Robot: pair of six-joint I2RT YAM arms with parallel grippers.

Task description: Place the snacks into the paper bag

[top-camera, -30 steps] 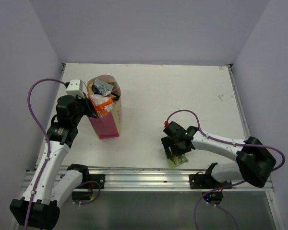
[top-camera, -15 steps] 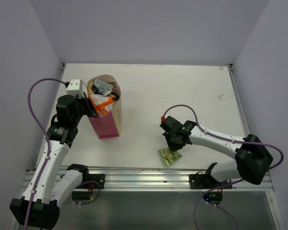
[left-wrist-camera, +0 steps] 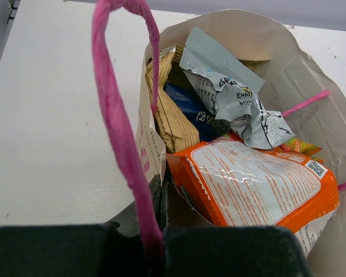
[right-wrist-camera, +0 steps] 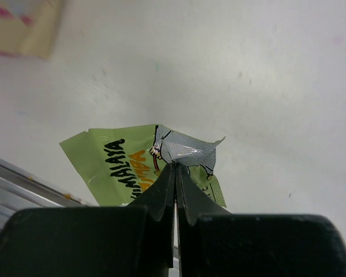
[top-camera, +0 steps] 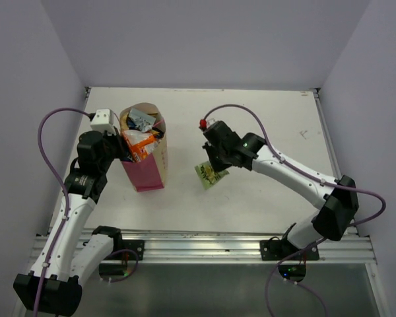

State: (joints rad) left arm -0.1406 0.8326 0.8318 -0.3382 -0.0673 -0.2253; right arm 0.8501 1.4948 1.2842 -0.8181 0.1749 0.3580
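The paper bag (top-camera: 145, 170) stands upright at the left, pink-sided, with snacks sticking out of its top. My left gripper (top-camera: 122, 149) is shut on the bag's near wall (left-wrist-camera: 147, 138), with the pink cord handle (left-wrist-camera: 118, 115) running over the fingers. Inside lie an orange pack (left-wrist-camera: 259, 184), a crumpled silver packet (left-wrist-camera: 230, 98), a dark blue bag (left-wrist-camera: 187, 107) and a tan one (left-wrist-camera: 172, 118). My right gripper (top-camera: 216, 164) is shut on the small green packet (top-camera: 210, 176), which hangs above the table right of the bag. In the right wrist view the jaws (right-wrist-camera: 176, 168) pinch its middle.
An aluminium rail (top-camera: 198, 241) runs along the near table edge, also visible at the lower left of the right wrist view (right-wrist-camera: 17, 182). A corner of the bag (right-wrist-camera: 23, 26) shows at the upper left there. Purple-grey walls enclose the table on three sides.
My right gripper closed on the green packet near the front rail, lifted it, and carried it back and to the left, closer to the bag. The left arm and bag have not moved.
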